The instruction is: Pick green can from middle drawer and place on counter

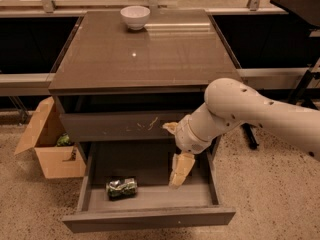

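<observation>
The green can lies on its side on the floor of the open middle drawer, near its front left. My gripper hangs over the right half of the drawer, to the right of the can and apart from it. Its fingers are spread and empty: one beige fingertip points down into the drawer, and the other sits by the scratched drawer front above. The glossy counter tops the cabinet.
A white bowl stands at the back of the counter. The shut drawer above has white scratches. A cardboard box with a dull green lump sits on the floor to the left. Dark furniture legs stand at right.
</observation>
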